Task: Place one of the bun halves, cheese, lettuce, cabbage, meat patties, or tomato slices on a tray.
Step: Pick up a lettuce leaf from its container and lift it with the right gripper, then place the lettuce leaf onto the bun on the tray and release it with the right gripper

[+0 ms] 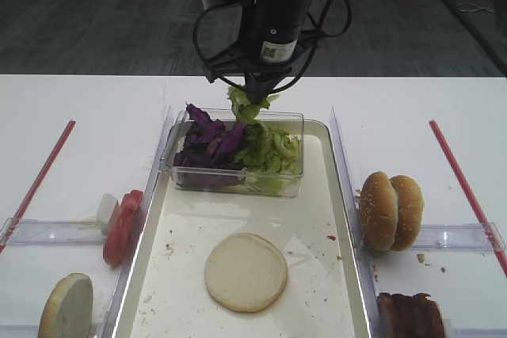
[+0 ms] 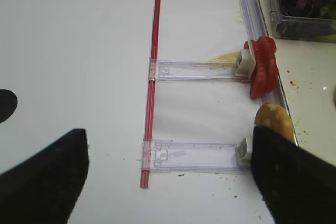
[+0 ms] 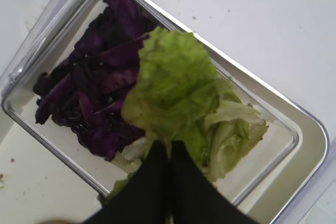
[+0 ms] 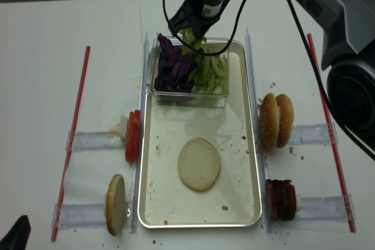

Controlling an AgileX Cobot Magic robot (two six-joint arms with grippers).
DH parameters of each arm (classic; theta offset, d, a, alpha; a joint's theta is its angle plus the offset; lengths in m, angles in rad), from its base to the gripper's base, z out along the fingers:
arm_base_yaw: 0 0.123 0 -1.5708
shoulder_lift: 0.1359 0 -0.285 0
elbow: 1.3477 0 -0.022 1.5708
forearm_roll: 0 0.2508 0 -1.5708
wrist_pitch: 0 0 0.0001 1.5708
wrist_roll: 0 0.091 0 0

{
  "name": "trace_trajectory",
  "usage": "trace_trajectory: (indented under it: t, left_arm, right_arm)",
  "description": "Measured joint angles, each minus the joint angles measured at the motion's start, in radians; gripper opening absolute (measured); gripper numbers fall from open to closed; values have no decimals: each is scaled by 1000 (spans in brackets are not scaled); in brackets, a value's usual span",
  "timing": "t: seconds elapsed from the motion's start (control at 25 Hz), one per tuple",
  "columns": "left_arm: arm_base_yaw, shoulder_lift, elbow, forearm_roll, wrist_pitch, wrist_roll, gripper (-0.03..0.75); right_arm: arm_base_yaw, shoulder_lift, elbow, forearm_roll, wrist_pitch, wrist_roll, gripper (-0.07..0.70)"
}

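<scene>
right tool (image 1: 255, 99) | pinches lettuce (image 3: 170, 85); above box (image 1: 295, 120) rim; seemingly clear

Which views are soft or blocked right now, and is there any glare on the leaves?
Right wrist: the right gripper is a dark out-of-focus mass at the bottom edge; the held lettuce is fairly sharp, no glare. Left wrist: blurred black fingers fill both lower corners. Exterior high: even light, sharp tray, clear box walls faintly reflective.
</scene>
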Motion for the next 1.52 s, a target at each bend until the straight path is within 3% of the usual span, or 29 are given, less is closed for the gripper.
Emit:
trace_trajectory:
  t: [0.24, 0.84, 1.52]
  left_arm:
    - [0, 0, 0, 0, 0, 0, 613]
    - [0, 0, 0, 0, 0, 0, 613]
    - [0, 0, 0, 0, 0, 0, 613]
  right_arm:
    - [0, 0, 0, -8, 55, 28, 39]
    - [0, -51, 1, 7, 59, 47, 39]
    - [0, -379, 503, -13, 55, 46, 39]
